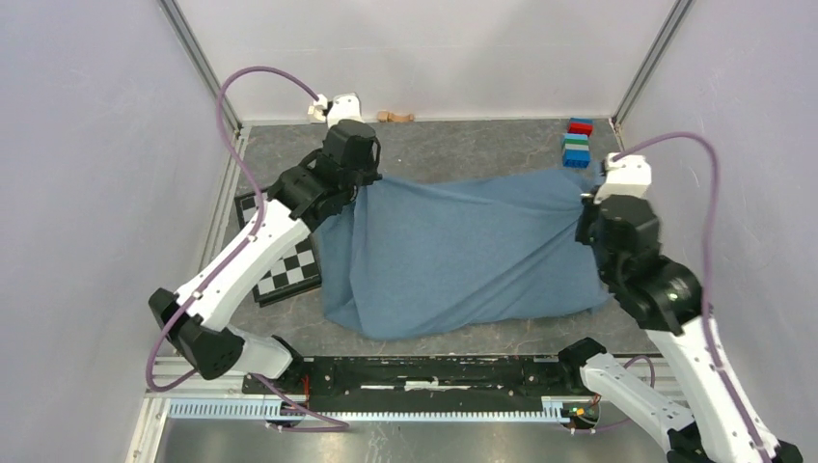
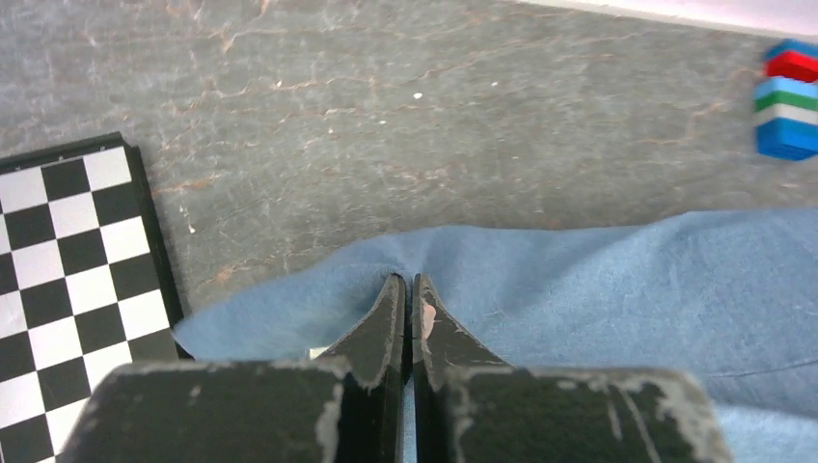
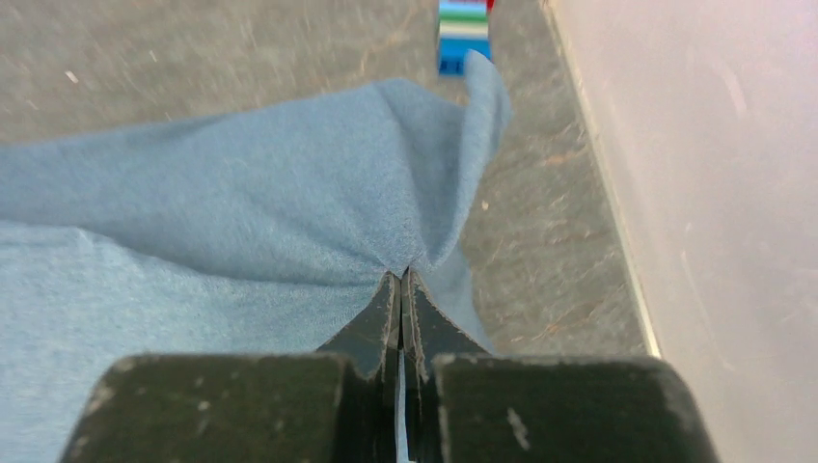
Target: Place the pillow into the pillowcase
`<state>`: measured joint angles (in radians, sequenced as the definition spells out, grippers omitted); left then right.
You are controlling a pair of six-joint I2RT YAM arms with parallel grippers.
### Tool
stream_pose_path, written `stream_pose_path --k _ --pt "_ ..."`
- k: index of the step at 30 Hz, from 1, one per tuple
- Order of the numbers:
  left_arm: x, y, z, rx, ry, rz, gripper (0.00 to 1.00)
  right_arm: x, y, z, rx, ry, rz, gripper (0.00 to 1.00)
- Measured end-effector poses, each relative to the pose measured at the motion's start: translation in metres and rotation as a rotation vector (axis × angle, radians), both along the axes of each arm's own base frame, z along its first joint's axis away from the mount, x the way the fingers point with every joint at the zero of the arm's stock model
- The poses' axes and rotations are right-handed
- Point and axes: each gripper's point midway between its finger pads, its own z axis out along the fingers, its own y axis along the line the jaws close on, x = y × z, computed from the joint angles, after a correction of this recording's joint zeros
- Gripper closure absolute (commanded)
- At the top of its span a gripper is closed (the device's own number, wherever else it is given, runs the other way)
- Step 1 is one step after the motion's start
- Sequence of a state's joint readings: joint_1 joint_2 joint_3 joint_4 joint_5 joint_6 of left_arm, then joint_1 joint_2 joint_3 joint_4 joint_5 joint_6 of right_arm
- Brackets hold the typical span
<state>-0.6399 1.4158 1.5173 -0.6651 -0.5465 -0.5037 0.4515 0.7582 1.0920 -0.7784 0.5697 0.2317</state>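
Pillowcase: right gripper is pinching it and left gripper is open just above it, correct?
Not quite. The left gripper is shut on the pillowcase too, as the left wrist view shows. The right gripper does pinch it.

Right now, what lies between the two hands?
Only the pillowcase, spanning from the left hand to the right hand, both shut on it; the top view shows it.

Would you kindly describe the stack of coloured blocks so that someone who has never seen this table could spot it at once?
Look to the far right corner of the grey table, where the two walls meet. Just past the far right tip of the blue pillowcase stands the block stack. It is the only hard, striped thing there: red, blue, green and white layers.
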Motion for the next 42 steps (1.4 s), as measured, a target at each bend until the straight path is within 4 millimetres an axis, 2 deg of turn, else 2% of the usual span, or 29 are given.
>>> stream_pose_path --k 2,5,7,9,10,13,16,18,19,21,22,23,27,29,30,31,32,33,34,35,36,37,38,39,40,41,42 --pt "-0.01 -0.003 0.024 -0.008 -0.031 -0.025 0.97 -0.01 -0.006 0.038 0.015 -0.061 0.003 1.0" --pt "-0.012 0.004 0.068 -0.028 -0.089 -0.008 0.98 -0.019 -0.012 0.094 0.035 -0.155 0.008 1.0" --pt "-0.014 0.002 0.099 -0.058 -0.148 -0.01 0.97 -0.023 -0.015 0.13 0.054 -0.228 0.008 1.0" --pt "-0.022 -0.004 0.13 -0.097 -0.205 -0.034 0.97 -0.025 -0.017 0.157 0.066 -0.283 0.007 1.0" --pt "-0.026 -0.007 0.141 -0.113 -0.223 -0.048 0.97 -0.026 -0.018 0.164 0.068 -0.298 0.007 1.0" --pt "-0.046 -0.02 0.164 -0.154 -0.254 -0.115 0.97 -0.026 -0.02 0.162 0.041 -0.288 0.003 1.0" --pt "-0.071 -0.043 0.166 -0.142 -0.245 -0.217 0.97 -0.023 -0.021 0.141 0.0 -0.223 -0.003 1.0" --pt "-0.078 -0.051 0.161 -0.138 -0.222 -0.262 0.97 -0.022 -0.02 0.125 -0.017 -0.18 0.002 1.0" --pt "-0.073 -0.049 0.157 -0.145 -0.204 -0.271 0.98 -0.022 -0.019 0.116 -0.026 -0.158 0.007 1.0" --pt "-0.049 -0.023 0.146 -0.13 -0.176 -0.19 0.98 -0.025 -0.019 0.104 -0.043 -0.116 0.016 1.0" --pt "-0.035 -0.006 0.136 -0.106 -0.147 -0.13 0.98 -0.026 -0.02 0.104 -0.045 -0.11 0.017 1.0" --pt "-0.027 0.0 0.129 -0.093 -0.126 -0.105 0.98 -0.029 -0.02 0.106 -0.045 -0.109 0.021 1.0" --pt "-0.02 -0.016 0.106 -0.062 -0.066 -0.134 0.97 -0.031 -0.022 0.124 -0.035 -0.15 0.022 1.0" --pt "-0.016 -0.018 0.099 -0.075 -0.038 -0.154 0.98 -0.023 -0.02 0.122 -0.042 -0.16 0.017 1.0" --pt "-0.008 -0.013 0.094 -0.082 -0.022 -0.141 0.98 -0.015 -0.017 0.115 -0.051 -0.159 0.008 1.0" --pt "0.003 -0.006 0.086 -0.088 0.0 -0.119 0.98 -0.002 -0.013 0.1 -0.071 -0.135 0.002 0.99" --pt "0.011 -0.002 0.078 -0.088 0.02 -0.105 0.98 0.009 -0.01 0.083 -0.095 -0.097 0.0 0.87" --pt "0.027 0.002 0.061 -0.088 0.062 -0.086 0.97 0.029 -0.005 0.056 -0.123 -0.037 -0.01 0.71" --pt "0.044 0.003 0.041 -0.087 0.107 -0.076 0.78 0.048 -0.001 0.027 -0.143 0.032 -0.007 0.55" --pt "0.066 0.003 0.015 -0.084 0.161 -0.062 0.55 0.065 0.002 -0.001 -0.15 0.092 -0.006 0.45" --pt "0.082 0.004 -0.007 -0.079 0.201 -0.049 0.37 0.081 0.004 -0.036 -0.156 0.167 -0.004 0.33" --pt "0.101 0.006 -0.039 -0.065 0.257 -0.031 0.25 0.091 0.003 -0.076 -0.164 0.26 -0.001 0.25" --pt "0.115 0.008 -0.073 -0.05 0.314 -0.018 0.14 0.091 0.0 -0.11 -0.167 0.341 -0.003 0.17" --pt "0.122 0.011 -0.1 -0.032 0.366 -0.005 0.06 0.084 -0.002 -0.135 -0.163 0.405 -0.003 0.09" --pt "0.123 0.017 -0.132 -0.017 0.428 0.012 0.03 0.076 -0.005 -0.154 -0.156 0.452 0.001 0.07" --pt "0.117 0.025 -0.154 0.0 0.481 0.027 0.02 0.066 -0.008 -0.165 -0.143 0.481 0.001 0.05" --pt "0.108 0.031 -0.169 0.015 0.53 0.038 0.02 0.063 -0.009 -0.165 -0.131 0.478 -0.002 0.05"
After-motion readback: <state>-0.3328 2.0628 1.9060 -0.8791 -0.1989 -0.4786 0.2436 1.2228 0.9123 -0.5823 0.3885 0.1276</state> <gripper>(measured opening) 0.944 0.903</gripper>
